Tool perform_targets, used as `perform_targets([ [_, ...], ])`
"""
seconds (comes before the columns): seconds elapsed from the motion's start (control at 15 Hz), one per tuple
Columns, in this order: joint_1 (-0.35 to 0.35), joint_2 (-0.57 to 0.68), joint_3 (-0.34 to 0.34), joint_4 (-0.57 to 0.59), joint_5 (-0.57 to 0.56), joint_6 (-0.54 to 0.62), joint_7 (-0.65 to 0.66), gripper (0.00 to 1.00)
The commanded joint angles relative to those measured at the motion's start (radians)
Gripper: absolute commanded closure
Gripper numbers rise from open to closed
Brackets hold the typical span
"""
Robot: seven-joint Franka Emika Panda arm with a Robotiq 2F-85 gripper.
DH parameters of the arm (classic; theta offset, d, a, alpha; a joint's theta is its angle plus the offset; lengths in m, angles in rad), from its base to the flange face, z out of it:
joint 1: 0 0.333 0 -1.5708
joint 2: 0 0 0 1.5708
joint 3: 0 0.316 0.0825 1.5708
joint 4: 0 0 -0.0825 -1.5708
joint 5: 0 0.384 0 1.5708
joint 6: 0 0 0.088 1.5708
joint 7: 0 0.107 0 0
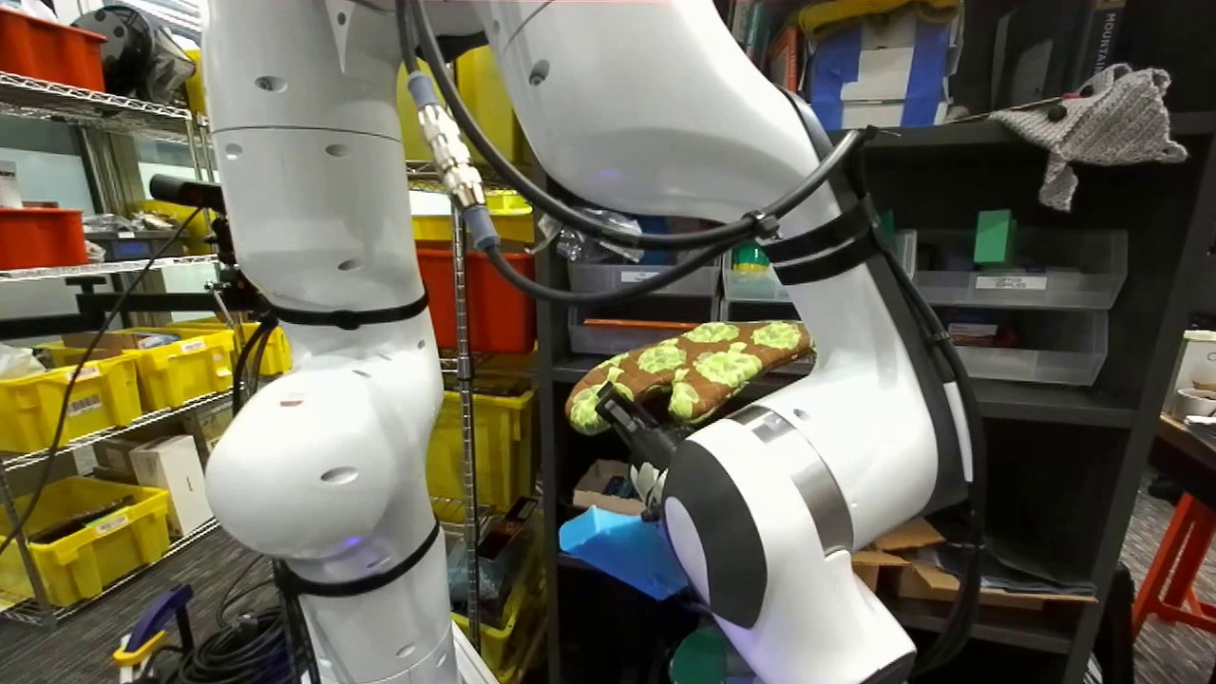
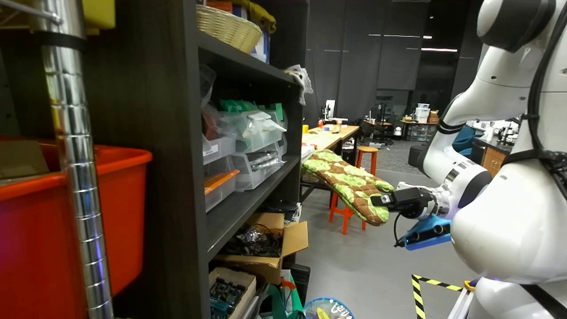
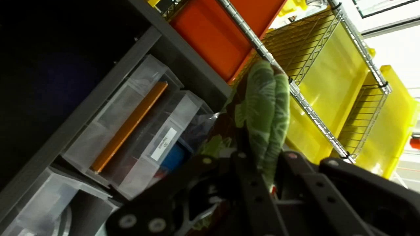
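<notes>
Between the clamped jaws juts a brown-and-green oven mitt (image 2: 347,186).

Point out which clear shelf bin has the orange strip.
In an exterior view, the lower-left clear bin, directly below the white-labelled bin: the orange strip lies along its front; no other clear bin shows one.
</notes>
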Motion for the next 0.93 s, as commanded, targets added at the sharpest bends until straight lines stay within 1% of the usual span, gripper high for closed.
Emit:
perform_targets([
  [0.0, 0.002, -0.003, -0.005, 0.002, -0.046, -0.072, -0.098, 0.96],
  [0.13, 0.008, -0.002, 0.001, 0.002, -0.063, -0.076, -0.141, 0.96],
  [0.33, 0.015, -0.009, 0.009, 0.001, -0.047, -0.057, -0.186, 0.96],
  [0.47, 0.022, -0.016, 0.016, 0.002, -0.028, -0.05, -0.19, 0.96],
  [0.6, 0.03, -0.026, 0.027, -0.007, -0.008, -0.037, -0.159, 0.96],
  [0.73, 0.045, -0.013, 0.037, -0.003, -0.016, -0.028, -0.153, 0.96],
  [0.8, 0.053, -0.004, 0.04, -0.002, -0.027, -0.018, -0.177, 0.96],
  [0.87, 0.063, 0.013, 0.044, 0.001, -0.043, -0.009, -0.228, 0.96],
])
